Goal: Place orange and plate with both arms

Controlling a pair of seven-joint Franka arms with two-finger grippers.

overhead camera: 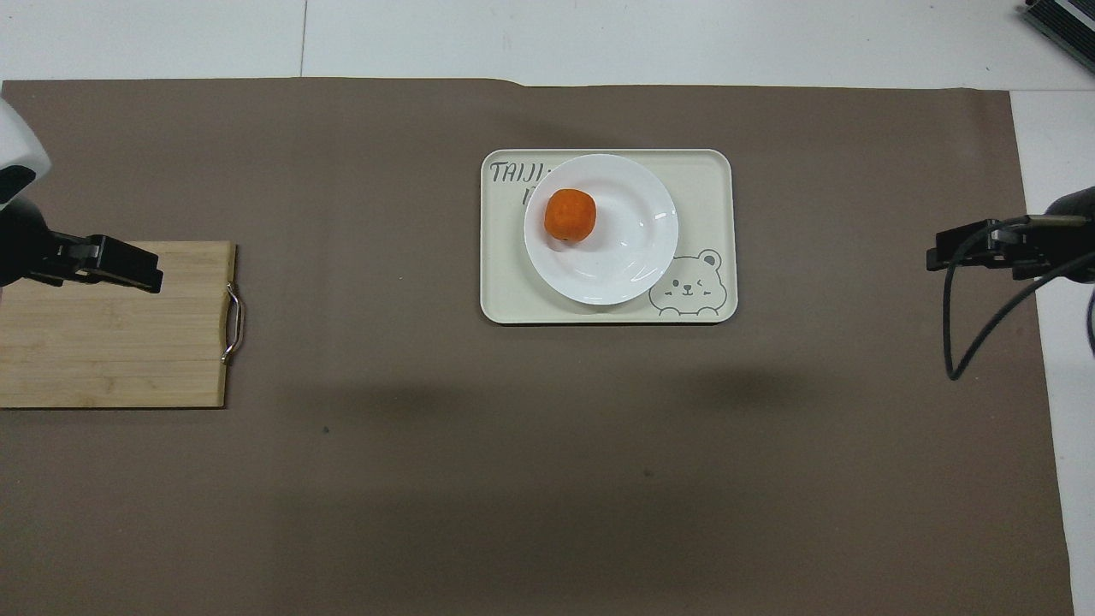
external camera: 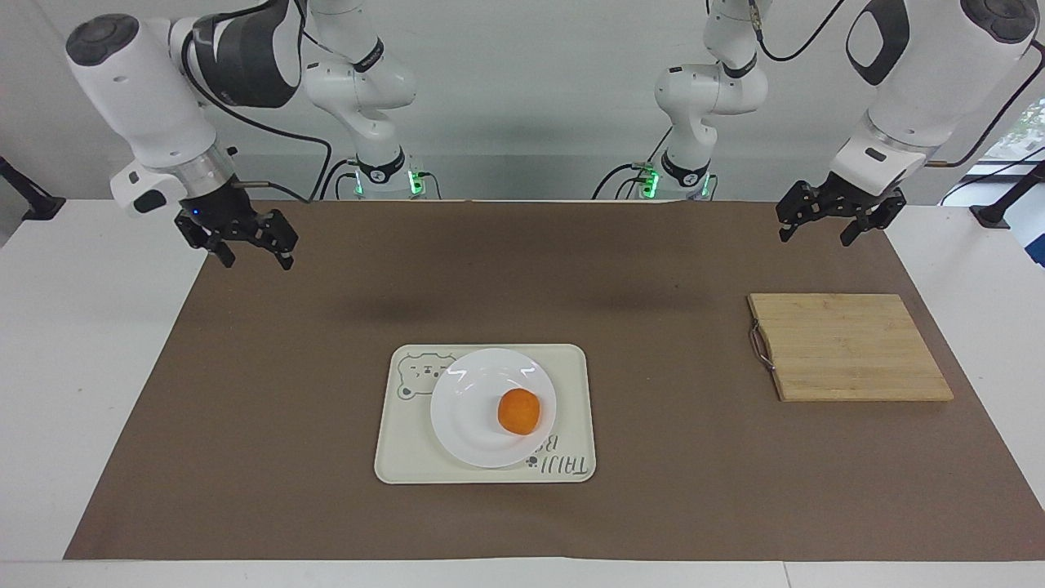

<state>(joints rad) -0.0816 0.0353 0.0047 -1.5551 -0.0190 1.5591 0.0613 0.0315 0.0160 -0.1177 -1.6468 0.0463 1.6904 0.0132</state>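
The orange [external camera: 518,411] [overhead camera: 570,215] rests on the white plate [external camera: 465,408] [overhead camera: 633,248]. The plate sits on a cream tray [external camera: 404,457] [overhead camera: 505,295] with a bear drawing, in the middle of the brown mat. My right gripper [external camera: 255,258] [overhead camera: 939,257] hangs open and empty, high over the mat's edge at the right arm's end, well away from the tray. High over the mat at the left arm's end, by the cutting board, my left gripper [external camera: 816,238] [overhead camera: 145,274] is open and empty too.
A wooden cutting board [external camera: 849,347] [overhead camera: 111,342] with a metal handle lies flat at the left arm's end of the table. The brown mat [external camera: 653,490] covers most of the white table. A black cable loops from the right wrist.
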